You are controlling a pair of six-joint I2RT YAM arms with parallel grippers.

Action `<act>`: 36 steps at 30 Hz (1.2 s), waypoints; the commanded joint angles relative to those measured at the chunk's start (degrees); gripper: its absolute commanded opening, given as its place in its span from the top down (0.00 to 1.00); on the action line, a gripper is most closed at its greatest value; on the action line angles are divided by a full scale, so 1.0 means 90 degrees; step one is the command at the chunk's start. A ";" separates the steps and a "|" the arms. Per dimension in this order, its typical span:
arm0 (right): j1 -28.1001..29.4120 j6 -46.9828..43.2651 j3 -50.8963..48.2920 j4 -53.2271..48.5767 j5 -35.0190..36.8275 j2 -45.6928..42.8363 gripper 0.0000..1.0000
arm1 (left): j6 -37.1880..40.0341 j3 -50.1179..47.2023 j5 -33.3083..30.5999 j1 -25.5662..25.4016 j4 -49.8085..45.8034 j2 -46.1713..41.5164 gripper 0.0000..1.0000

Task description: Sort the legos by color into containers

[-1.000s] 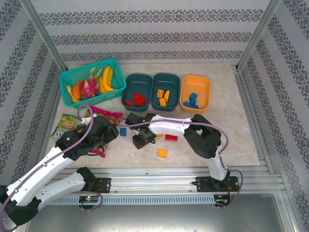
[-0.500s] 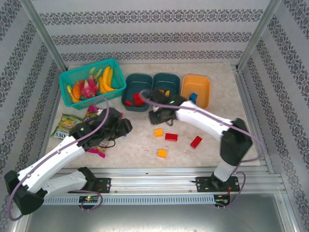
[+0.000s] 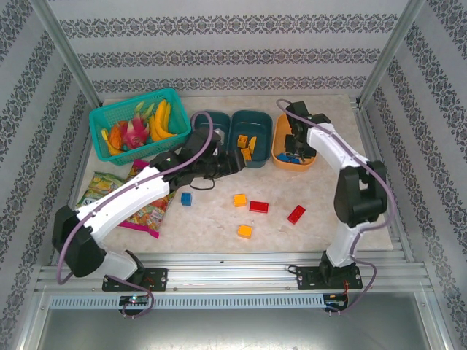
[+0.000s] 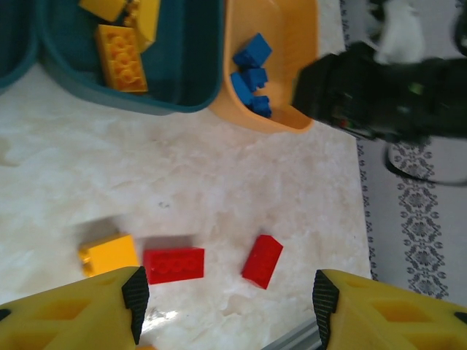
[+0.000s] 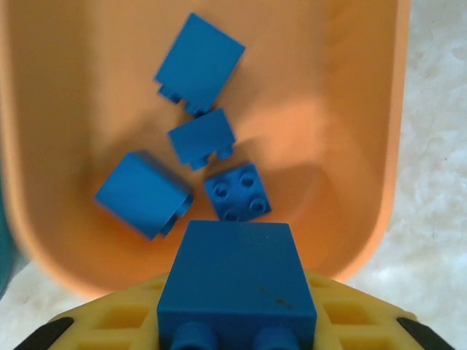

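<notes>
My right gripper (image 5: 237,324) is shut on a blue lego (image 5: 237,281) and hangs over the near end of the orange container (image 5: 343,109), which holds several blue legos (image 5: 201,62). From above, the right gripper (image 3: 295,146) is over that orange container (image 3: 278,147). My left gripper (image 4: 226,299) is open with nothing between its fingers. It hovers by the teal containers (image 3: 255,117). Below it on the table lie two red legos (image 4: 174,264) (image 4: 262,261) and an orange one (image 4: 108,254). The middle teal container (image 4: 186,87) holds orange legos (image 4: 120,58).
Loose on the table are a blue lego (image 3: 186,198), two orange ones (image 3: 239,200) (image 3: 244,231) and two red ones (image 3: 258,206) (image 3: 296,214). A turquoise basket (image 3: 102,117) of toy fruit stands back left. Snack bags (image 3: 139,215) lie under the left arm.
The right arm has swung from the middle of the table out to the orange container, and its jaws have shut. The left arm has reached from the snack bags toward the teal containers.
</notes>
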 commanded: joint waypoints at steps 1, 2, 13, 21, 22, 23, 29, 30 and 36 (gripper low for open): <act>-0.0119 0.0218 0.0488 -0.0365 0.0295 0.0536 0.70 | 0.0290 0.0342 0.0315 -0.0149 0.0361 0.0293 0.36; -0.0166 0.0262 0.0579 -0.0428 0.0348 0.0737 0.70 | 0.0322 0.0385 0.0343 -0.0173 0.0383 0.0376 0.36; -0.0365 0.0428 0.0898 -0.0500 0.0119 0.1352 0.47 | 0.0889 0.0764 0.0684 -0.0336 0.0087 0.1117 0.35; -0.0228 0.0427 0.1003 -0.0497 -0.0102 0.0305 0.29 | 0.1787 0.1140 0.0859 -0.0576 -0.0483 0.1720 0.32; -0.0196 0.0459 0.0969 -0.0463 -0.0144 0.0092 0.28 | 0.1962 0.1235 0.0852 -0.0625 -0.0604 0.1816 0.31; -0.0173 0.0500 0.0868 -0.0395 -0.0233 -0.0187 0.28 | 0.2196 0.1344 0.0827 -0.0684 -0.0772 0.1936 0.31; 0.0026 0.0766 -0.0413 -0.0048 -0.0613 -0.2107 0.26 | 0.3724 0.2118 0.0470 -0.1088 -0.1829 0.2714 0.29; 0.0026 0.0836 -0.0747 -0.0028 -0.0681 -0.2488 0.26 | 0.3962 0.2226 0.0375 -0.1146 -0.1962 0.2822 0.29; 0.0101 0.1171 -0.2656 -0.0199 -0.1126 -0.4859 0.24 | 0.5642 0.2294 -0.0050 -0.1485 -0.2067 0.3316 0.27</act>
